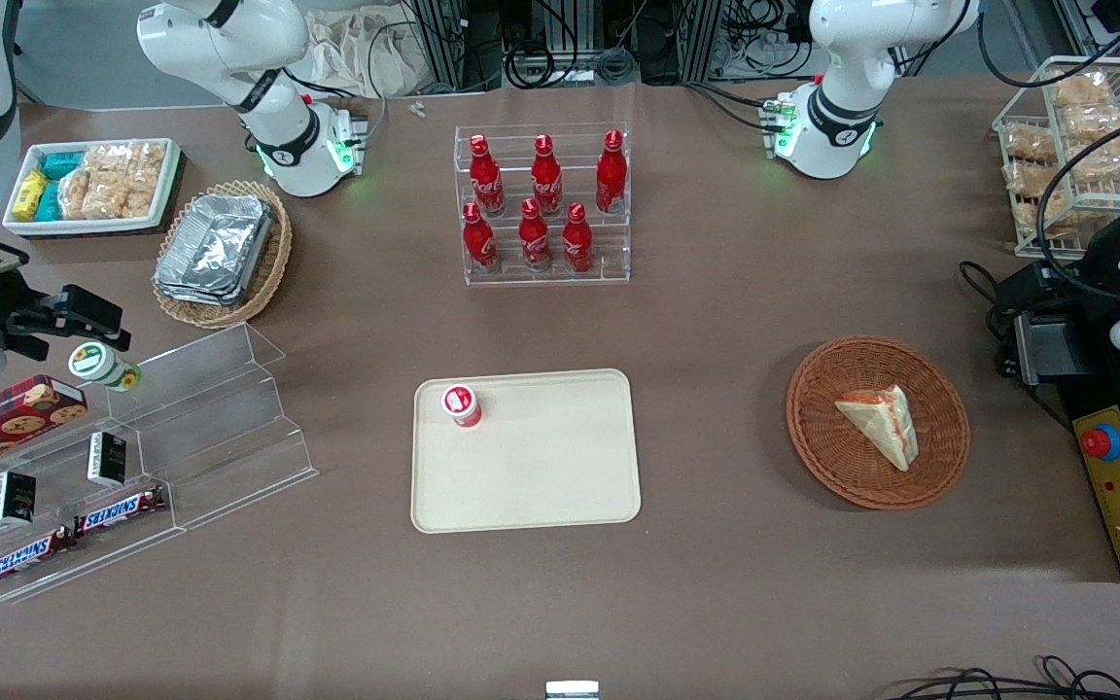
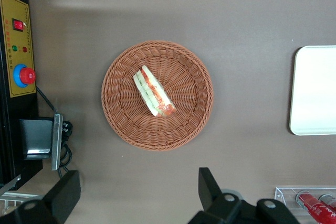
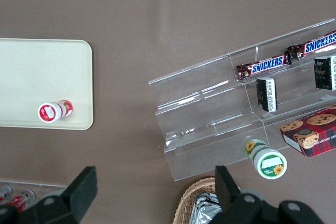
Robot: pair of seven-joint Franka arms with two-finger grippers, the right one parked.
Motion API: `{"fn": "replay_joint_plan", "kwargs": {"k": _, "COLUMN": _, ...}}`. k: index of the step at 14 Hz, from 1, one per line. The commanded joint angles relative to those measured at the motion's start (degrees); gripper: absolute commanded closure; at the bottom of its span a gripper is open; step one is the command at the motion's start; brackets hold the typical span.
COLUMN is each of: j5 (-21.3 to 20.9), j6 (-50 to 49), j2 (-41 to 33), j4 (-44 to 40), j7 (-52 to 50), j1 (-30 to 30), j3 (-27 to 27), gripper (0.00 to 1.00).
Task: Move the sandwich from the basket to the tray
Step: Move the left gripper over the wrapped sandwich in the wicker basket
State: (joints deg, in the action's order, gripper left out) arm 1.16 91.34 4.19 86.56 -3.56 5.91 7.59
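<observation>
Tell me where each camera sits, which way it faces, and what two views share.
Front view: high, facing both arm bases; sandwich lies in the basket.
Left wrist view: on the working arm, looking straight down on that basket; the open pincer hangs above bare table beside it.
Right wrist view: on the parked arm, looking down on the tray and the clear stepped stand.
Shared: the tray with the red-capped cup shows in the front and right wrist views.
</observation>
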Motion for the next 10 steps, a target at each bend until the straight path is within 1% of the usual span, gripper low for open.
{"fn": "replay_joint_plan", "kwargs": {"k": 1, "j5": 0.68, "j6": -1.61, "j2": 0.91, "j4": -1.92, "j7": -0.13, "j1": 0.33, "j3": 0.14, "gripper": 0.00}}
{"fn": "replay_joint_plan", "kwargs": {"k": 3, "j5": 0.77, "j6": -1.52, "j2": 1.87, "j4": -2.01, "j7": 0.30, "j1": 0.33, "j3": 0.14, "gripper": 0.00}}
{"fn": "replay_joint_plan", "kwargs": {"k": 5, "j5": 0.16, "j6": -1.43, "j2": 1.96, "j4": -1.13, "j7": -1.36, "j1": 0.33, "j3": 0.14, "gripper": 0.00}}
{"fn": "replay_joint_plan", "kwargs": {"k": 7, "j5": 0.51, "j6": -1.00, "j2": 3.45, "j4": -0.78, "j7": -1.97, "j1": 0.42, "j3": 0.06, "gripper": 0.00}}
{"fn": "replay_joint_plan", "kwargs": {"k": 8, "j5": 0.16, "j6": -0.65, "j2": 4.15, "j4": -0.60, "j7": -4.07, "j1": 0.42, "j3": -0.03, "gripper": 0.00}}
{"fn": "replay_joint_plan", "kwargs": {"k": 10, "j5": 0.07, "j6": 1.19, "j2": 5.12, "j4": 0.97, "j7": -13.71, "j1": 0.42, "j3": -0.03, "gripper": 0.00}}
